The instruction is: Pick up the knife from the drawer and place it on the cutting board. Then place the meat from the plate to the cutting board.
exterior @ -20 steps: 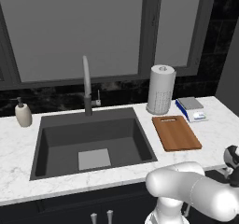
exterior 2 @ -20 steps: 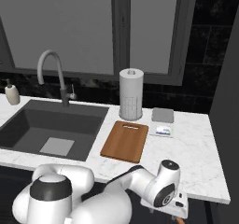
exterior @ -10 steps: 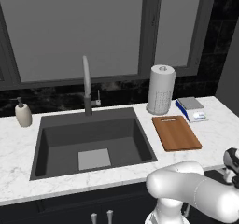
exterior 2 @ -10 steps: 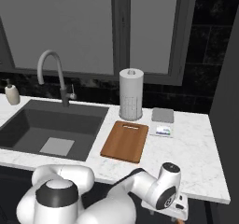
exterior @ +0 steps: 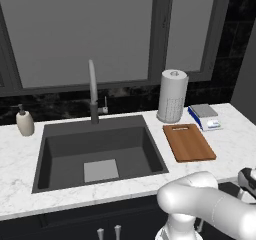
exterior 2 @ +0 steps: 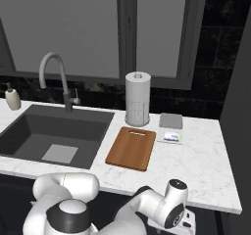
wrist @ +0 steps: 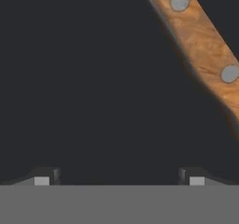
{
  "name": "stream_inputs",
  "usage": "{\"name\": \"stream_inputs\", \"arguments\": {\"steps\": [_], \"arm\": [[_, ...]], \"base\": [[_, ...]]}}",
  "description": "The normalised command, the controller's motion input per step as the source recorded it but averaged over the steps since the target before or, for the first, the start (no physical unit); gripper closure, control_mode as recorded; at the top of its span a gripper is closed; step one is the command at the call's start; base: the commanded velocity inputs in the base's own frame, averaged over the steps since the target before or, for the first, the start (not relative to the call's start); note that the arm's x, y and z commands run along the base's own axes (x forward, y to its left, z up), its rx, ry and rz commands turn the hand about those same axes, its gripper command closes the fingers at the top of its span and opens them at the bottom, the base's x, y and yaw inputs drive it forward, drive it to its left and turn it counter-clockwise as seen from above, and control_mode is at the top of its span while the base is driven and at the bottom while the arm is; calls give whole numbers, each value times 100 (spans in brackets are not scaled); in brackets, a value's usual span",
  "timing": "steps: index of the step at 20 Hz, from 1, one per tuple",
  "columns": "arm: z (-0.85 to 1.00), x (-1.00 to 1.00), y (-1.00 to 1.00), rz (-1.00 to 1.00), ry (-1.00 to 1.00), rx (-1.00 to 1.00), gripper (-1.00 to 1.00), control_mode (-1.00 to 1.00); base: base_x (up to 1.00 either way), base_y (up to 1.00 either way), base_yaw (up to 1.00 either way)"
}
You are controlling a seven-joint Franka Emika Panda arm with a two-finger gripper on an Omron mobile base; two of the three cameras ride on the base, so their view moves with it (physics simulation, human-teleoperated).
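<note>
In the hand view the knife (wrist: pixel 201 45) lies on the dark drawer floor (wrist: pixel 93 87), its brown riveted wooden handle running from top centre to the right edge. My gripper (wrist: pixel 119 180) is open, fingertips wide apart, just above the drawer floor, with the handle up and to the right of them and nothing between them. The reddish-brown cutting board (exterior: pixel 189 142) (exterior 2: pixel 131 148) lies bare on the counter right of the sink. The arm's wrist (exterior 2: pixel 174 210) reaches down below the counter's front edge. The meat and the plate are out of view.
A dark sink (exterior: pixel 100 151) with a tall faucet (exterior: pixel 93 91) sits left of the board. A paper towel roll (exterior: pixel 172 96) and a blue-and-grey flat box (exterior: pixel 204 116) stand behind the board. A soap bottle (exterior: pixel 24 121) is at the far left.
The wrist has sunk lower below the counter edge at the right in both base views. Nothing on the counter has moved.
</note>
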Motion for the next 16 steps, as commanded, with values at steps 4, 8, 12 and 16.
{"name": "stream_inputs", "arguments": {"steps": [4, 8, 12, 16], "arm": [[-1, -13, 0, 0, 0, 0, -100, -100], [-1, -4, 0, 0, 1, 0, -100, -100], [0, -34, 0, 0, 1, 0, -100, -100], [0, -34, -2, 0, 0, 0, -100, -100]], "base": [[0, 0, 0], [0, 0, 0], [0, 0, 0], [0, 0, 0]]}}
